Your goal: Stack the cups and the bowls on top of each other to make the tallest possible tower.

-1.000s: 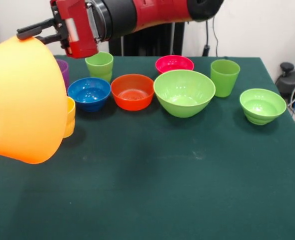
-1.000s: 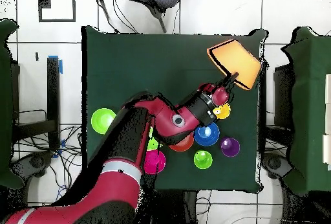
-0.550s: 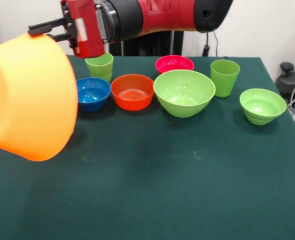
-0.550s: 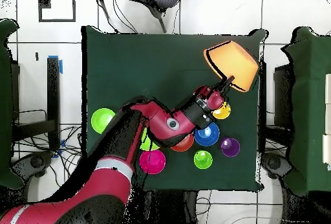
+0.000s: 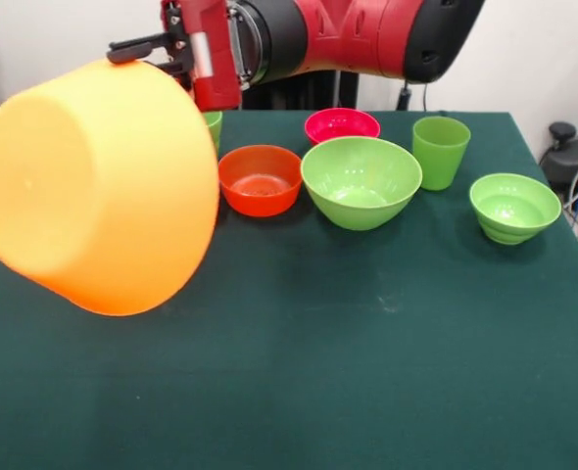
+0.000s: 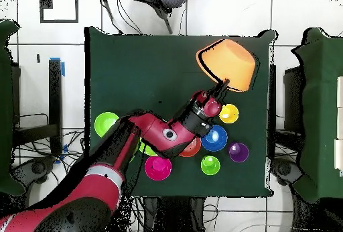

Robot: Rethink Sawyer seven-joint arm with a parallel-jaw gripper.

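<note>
My gripper [image 5: 137, 54] is shut on the rim of the huge orange bowl [image 5: 98, 186], which hangs tilted in the air with its underside toward the front camera. In the overhead view the orange bowl [image 6: 228, 64] hovers over the table beyond my gripper [image 6: 223, 84]. On the table stand the red-orange bowl [image 5: 260, 179], the large light green bowl [image 5: 361, 181], the pink bowl [image 5: 341, 124], a small green bowl [image 5: 513, 206] and a light green cup [image 5: 440, 150]. A second green cup [image 5: 214, 125] peeks out behind the orange bowl. Overhead shows the yellow cup [image 6: 229, 113], blue bowl [image 6: 214, 138] and purple cup [image 6: 238, 152].
The dark green table [image 5: 367, 372] stretches wide in front of the row of bowls. In the overhead view my arm [image 6: 154, 135] crosses above the large green and red-orange bowls. Cables and a chair base lie beyond the table's edges.
My gripper has carried the orange bowl rightward in the front view, toward the table's middle. The bowl now covers the blue bowl and the yellow and purple cups there.
</note>
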